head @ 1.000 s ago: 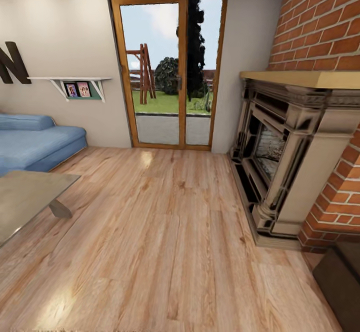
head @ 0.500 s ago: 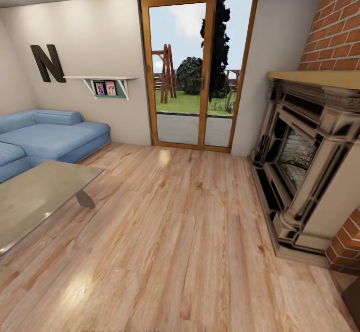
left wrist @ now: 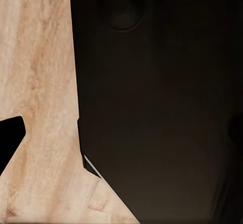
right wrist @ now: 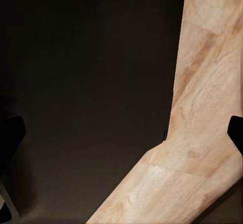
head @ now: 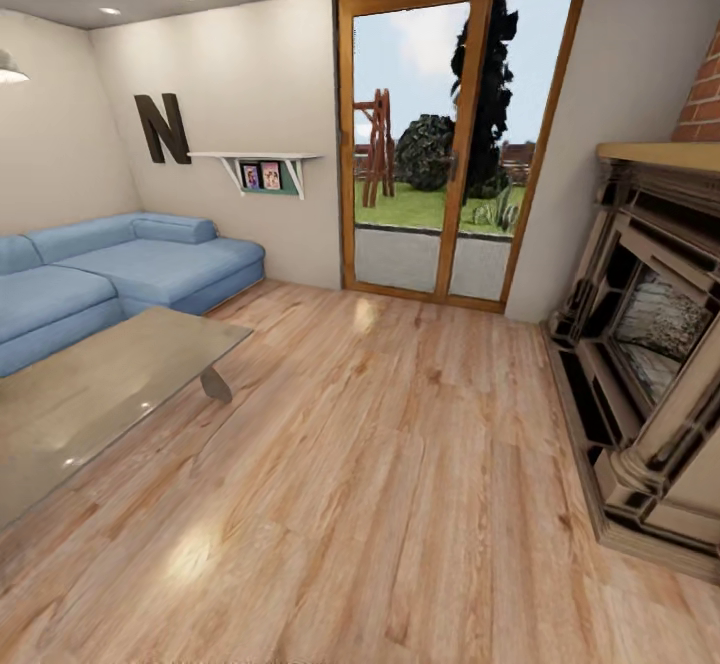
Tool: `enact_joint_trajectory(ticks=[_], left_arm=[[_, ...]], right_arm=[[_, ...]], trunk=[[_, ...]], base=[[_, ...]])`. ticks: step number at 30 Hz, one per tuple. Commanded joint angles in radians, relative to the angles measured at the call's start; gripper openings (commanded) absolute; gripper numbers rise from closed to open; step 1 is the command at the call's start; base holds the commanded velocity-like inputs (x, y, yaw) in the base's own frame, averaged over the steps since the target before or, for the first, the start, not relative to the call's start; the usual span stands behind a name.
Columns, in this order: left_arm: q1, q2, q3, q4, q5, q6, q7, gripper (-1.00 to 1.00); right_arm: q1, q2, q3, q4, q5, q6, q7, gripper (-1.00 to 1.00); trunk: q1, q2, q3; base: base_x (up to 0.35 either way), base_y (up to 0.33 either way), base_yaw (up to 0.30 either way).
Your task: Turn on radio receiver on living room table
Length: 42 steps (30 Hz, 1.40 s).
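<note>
Living room floor (head: 400, 464): light wood planks, running from the table out to the glass door and the fireplace; a pale strip of the same planks shows in both wrist views.
Glass door (head: 455, 134): wood-framed, in the far wall, well beyond the table's far end; through it, grass, a dark tree and a wooden frame.
Sofa (head: 110, 279): light-blue sectional, just behind the table along its far long side, turning the corner of the room.
Table (head: 100, 394): low, with a glossy grey-brown top that mirrors ceiling lights; this is the landmark. One slanted leg shows under its far corner.
Fireplace (head: 650, 364): pale carved surround with brick above, well apart from the table, across the open floor.
Wall shelf (head: 262, 166): white, holding small framed photos, on the wall above the sofa's end, beyond the table.
Letter N (head: 163, 128): dark, on the wall beside the shelf.
Radio receiver: I cannot tell where it is; the visible part of the tabletop bears nothing red.
Left gripper: dark robot body blocks much of the wrist view; spread or closed, I cannot tell.
Right gripper: the same; I cannot tell.
</note>
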Motion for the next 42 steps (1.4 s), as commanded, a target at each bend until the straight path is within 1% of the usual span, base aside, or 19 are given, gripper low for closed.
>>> enact_joint_trajectory(ticks=[1,42], left_arm=[[0.000,0.000,0.000,0.000,0.000,0.000,0.000,1.00],[0.000,-0.001,0.000,0.000,0.000,0.000,0.000,1.00]], right_arm=[[0.000,0.000,0.000,0.000,0.000,0.000,0.000,1.00],[0.000,0.000,0.001,0.000,0.000,0.000,0.000,1.00]], trunk=[[0.000,0.000,0.000],[0.000,0.000,0.000]], base=[[0.000,0.000,0.273],[0.000,0.000,0.273]])
